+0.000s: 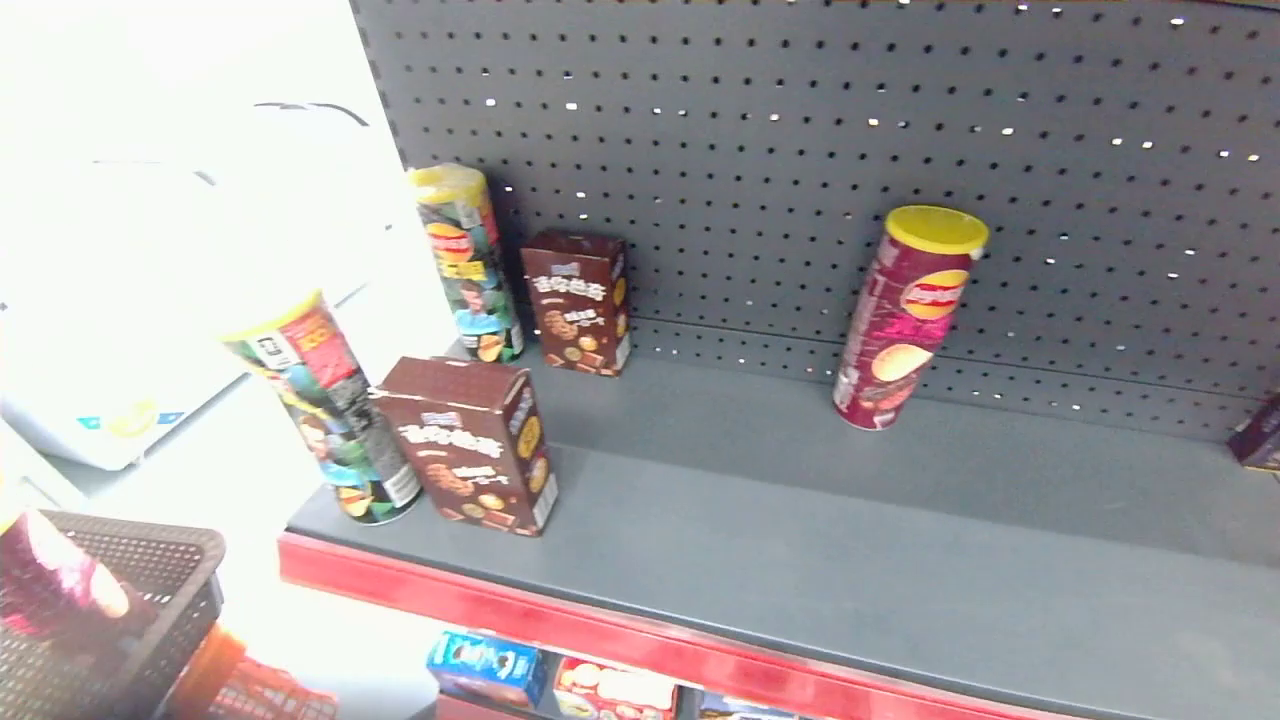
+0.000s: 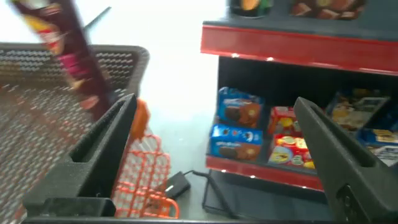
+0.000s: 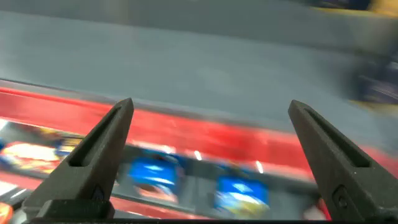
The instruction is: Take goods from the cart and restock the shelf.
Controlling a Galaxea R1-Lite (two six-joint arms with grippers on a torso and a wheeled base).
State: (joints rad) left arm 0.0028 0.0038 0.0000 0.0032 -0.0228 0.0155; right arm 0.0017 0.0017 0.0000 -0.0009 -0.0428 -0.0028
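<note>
Closest in the head view is a dark plastic mesh cart basket point(image 1: 165, 560) holding a maroon chip tube point(image 1: 55, 590). Beyond it, the grey metal shelf point(image 1: 800, 560) carries a front multicoloured can point(image 1: 325, 420) beside a front brown biscuit box point(image 1: 470, 445), a rear multicoloured can point(image 1: 468, 262) beside a rear brown biscuit box point(image 1: 580, 300), and, well apart to the right, an upright maroon yellow-lidded can point(image 1: 905, 320).

In the left wrist view, the left gripper point(image 2: 214, 104) is spread wide and empty beside the basket point(image 2: 37, 74), where the tube point(image 2: 68, 50) leans tilted.

In the right wrist view, the right gripper point(image 3: 211, 107) is spread wide and empty before the shelf's red front strip point(image 3: 205, 134), with blurred blue packs point(image 3: 239, 193) below.
</note>
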